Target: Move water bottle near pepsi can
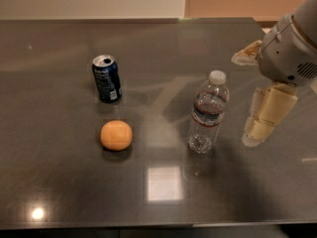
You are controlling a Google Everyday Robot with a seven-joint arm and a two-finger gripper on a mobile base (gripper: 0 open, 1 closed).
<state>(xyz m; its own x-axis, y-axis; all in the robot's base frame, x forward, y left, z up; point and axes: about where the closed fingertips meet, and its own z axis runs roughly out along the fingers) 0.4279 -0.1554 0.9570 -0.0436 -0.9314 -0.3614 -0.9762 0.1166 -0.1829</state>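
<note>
So there's one bottle (208,113), one can (107,78) and one orange (116,135) on the dark table (59,192). The arm comes in from the upper right and the gripper (265,118) hangs angled down. The bottle stands upright just left of it, not touching. The can and orange are well past the bottle. The gripper's spread, not closed.

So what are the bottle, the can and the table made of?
The water bottle looks like clear plastic: you see through it. The pepsi can looks like metal, with a shiny silver top. The table is dark and glossy, mirroring lights; stone or laminate, I can't tell. The gripper hangs beside the bottle, not touching it.
</note>
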